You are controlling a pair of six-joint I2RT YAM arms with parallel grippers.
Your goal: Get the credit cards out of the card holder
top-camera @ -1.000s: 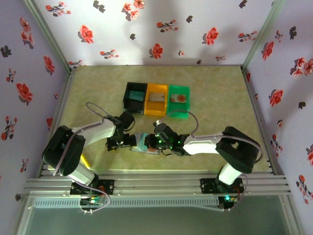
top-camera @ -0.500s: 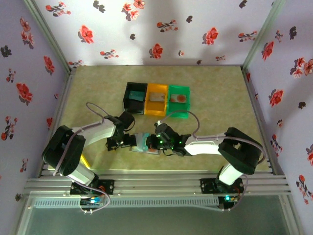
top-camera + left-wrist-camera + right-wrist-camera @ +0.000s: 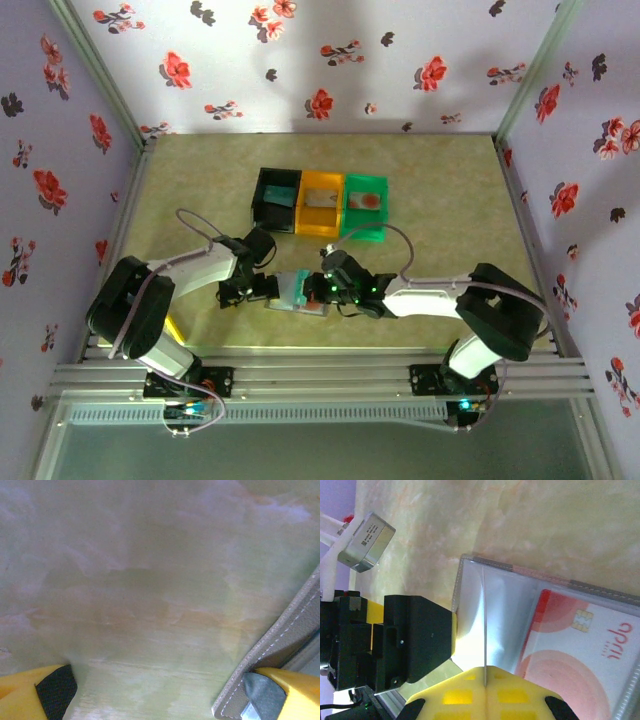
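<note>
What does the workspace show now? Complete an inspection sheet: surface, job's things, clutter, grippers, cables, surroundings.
Surface: marbled beige table, no spills seen.
Job's things: card holder lies open between the grippers, red-marked card under its clear sleeve; other cards sit in the bins.
Clutter: black bin, orange bin, green bin in a row.
Grippers: left gripper open, one finger at the holder's stitched edge; right gripper shut on a teal card.
Cables: grey cable loops over each arm.
Surroundings: floral walls, metal frame rail.
</note>
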